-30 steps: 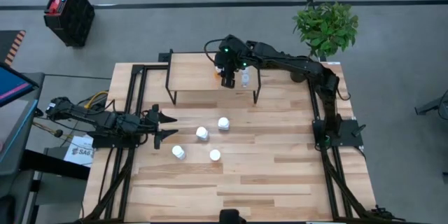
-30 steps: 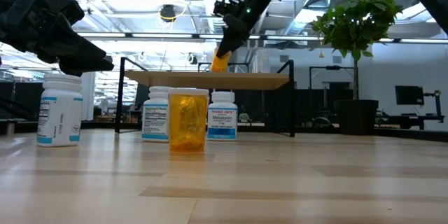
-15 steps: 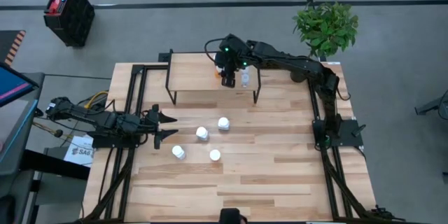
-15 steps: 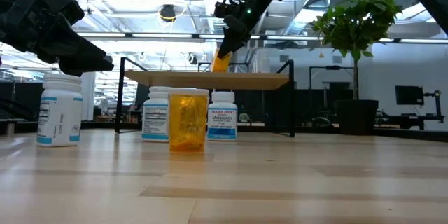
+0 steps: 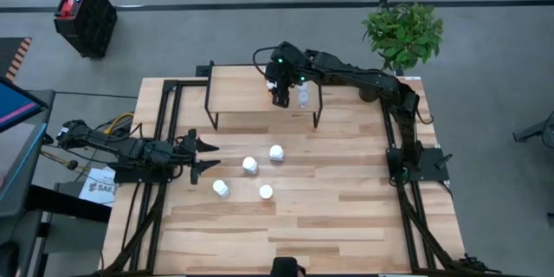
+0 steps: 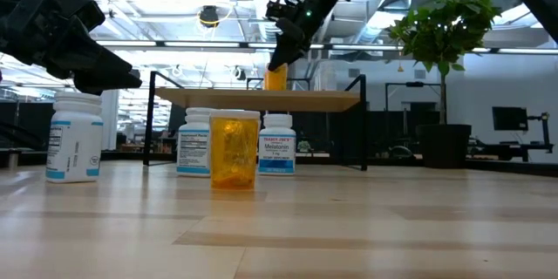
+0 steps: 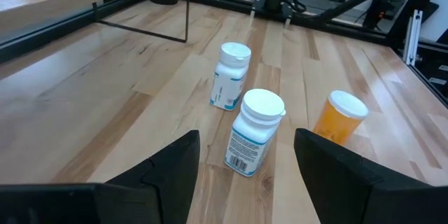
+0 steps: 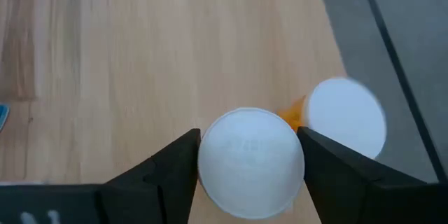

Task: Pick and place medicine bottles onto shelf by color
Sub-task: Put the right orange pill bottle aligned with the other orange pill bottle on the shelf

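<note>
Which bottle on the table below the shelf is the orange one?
The orange bottle, nearest the low camera, standing upright in front of two white bottles; a third white bottle stands apart.

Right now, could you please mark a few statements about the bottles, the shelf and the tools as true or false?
1. Four bottles stand on the table. True.
2. The left tool holds a bottle. False: it is open and empty.
3. An orange bottle stands upright on the shelf. True.
4. The right tool hangs over the table's near edge. False: it is over the shelf.
</note>
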Action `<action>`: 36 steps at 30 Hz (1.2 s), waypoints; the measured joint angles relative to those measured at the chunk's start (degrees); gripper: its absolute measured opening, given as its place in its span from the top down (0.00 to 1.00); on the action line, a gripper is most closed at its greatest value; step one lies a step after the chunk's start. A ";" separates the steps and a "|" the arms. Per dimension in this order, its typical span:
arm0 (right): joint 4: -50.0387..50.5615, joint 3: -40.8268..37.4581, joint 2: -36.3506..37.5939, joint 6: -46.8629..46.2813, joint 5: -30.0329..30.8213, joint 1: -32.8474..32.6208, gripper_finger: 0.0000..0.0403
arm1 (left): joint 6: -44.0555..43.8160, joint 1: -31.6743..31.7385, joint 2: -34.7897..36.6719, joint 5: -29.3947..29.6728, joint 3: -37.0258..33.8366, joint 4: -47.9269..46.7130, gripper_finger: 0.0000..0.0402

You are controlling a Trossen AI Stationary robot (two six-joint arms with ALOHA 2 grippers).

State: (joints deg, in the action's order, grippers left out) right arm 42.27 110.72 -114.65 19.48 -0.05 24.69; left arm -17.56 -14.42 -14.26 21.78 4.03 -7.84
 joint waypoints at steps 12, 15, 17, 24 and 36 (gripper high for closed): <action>-1.39 0.00 0.00 -0.40 0.04 -0.28 0.37 | -0.07 0.00 0.00 -0.02 0.00 0.00 0.45; -1.41 0.00 0.00 -0.99 0.04 -0.28 0.37 | -0.09 -0.02 0.00 -0.02 0.00 -0.01 0.45; -1.41 0.00 0.00 -0.98 0.04 -0.28 0.37 | -0.09 -0.02 0.00 -0.02 0.00 0.00 0.45; -3.19 0.00 0.00 -0.95 0.17 -0.64 0.37 | -0.11 -0.02 0.00 -0.02 -0.02 0.00 0.45; -3.70 0.00 0.00 -0.98 0.15 -1.09 0.37 | -0.20 -0.01 0.01 -0.02 -0.02 -0.01 0.45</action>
State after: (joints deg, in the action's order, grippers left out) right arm 38.57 110.72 -114.65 18.50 0.10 23.59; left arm -17.76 -14.43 -14.24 21.76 4.01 -7.85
